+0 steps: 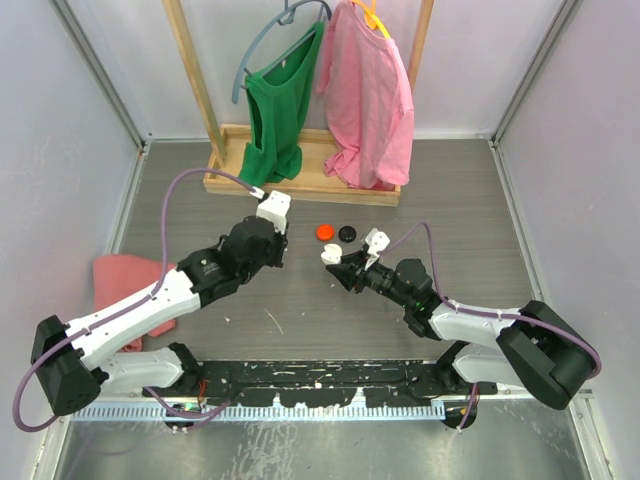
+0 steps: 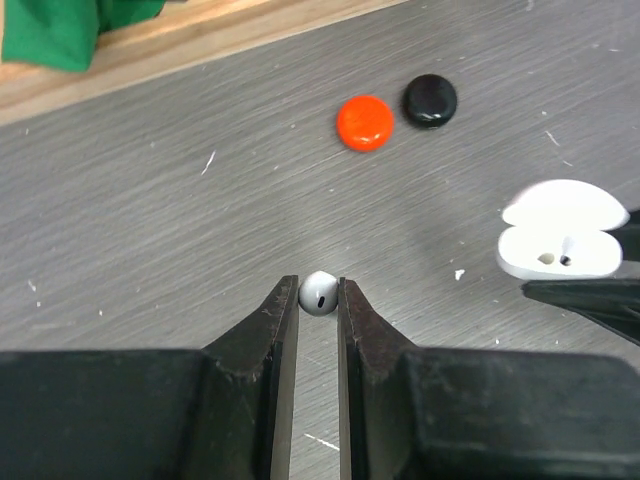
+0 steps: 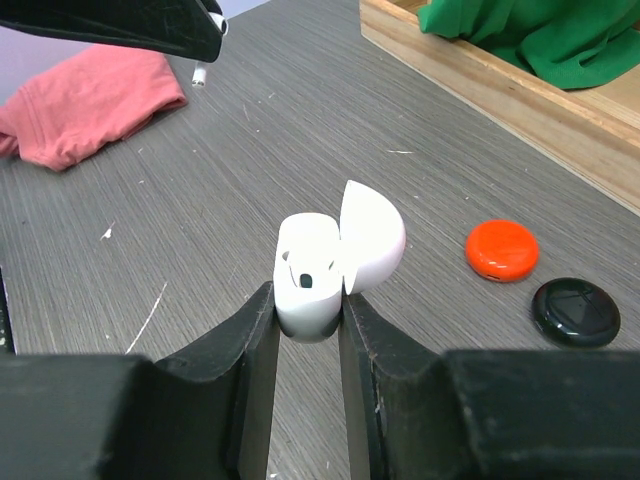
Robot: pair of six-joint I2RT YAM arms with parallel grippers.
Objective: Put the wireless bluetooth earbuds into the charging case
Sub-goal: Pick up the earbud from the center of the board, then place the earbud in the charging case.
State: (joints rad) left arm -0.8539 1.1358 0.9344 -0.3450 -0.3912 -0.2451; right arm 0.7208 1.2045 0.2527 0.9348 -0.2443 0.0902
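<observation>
My left gripper [image 2: 319, 300] is shut on a small white earbud [image 2: 319, 293], pinched at the fingertips well above the grey table. Its stem hangs below the fingers in the right wrist view [image 3: 201, 75]. My right gripper [image 3: 308, 320] is shut on the white charging case [image 3: 308, 275], whose lid [image 3: 372, 238] stands open. The case also shows at the right of the left wrist view [image 2: 560, 245]. In the top view the left gripper [image 1: 284, 252] and the right gripper [image 1: 335, 262] face each other, a short gap apart. Another earbud shows in the case.
An orange puck [image 1: 325, 232] and a black puck [image 1: 347, 233] lie just beyond the grippers. A wooden rack base [image 1: 300, 175] with a green shirt [image 1: 275, 110] and a pink shirt [image 1: 365, 100] stands at the back. A pink cloth [image 1: 125, 280] lies at the left.
</observation>
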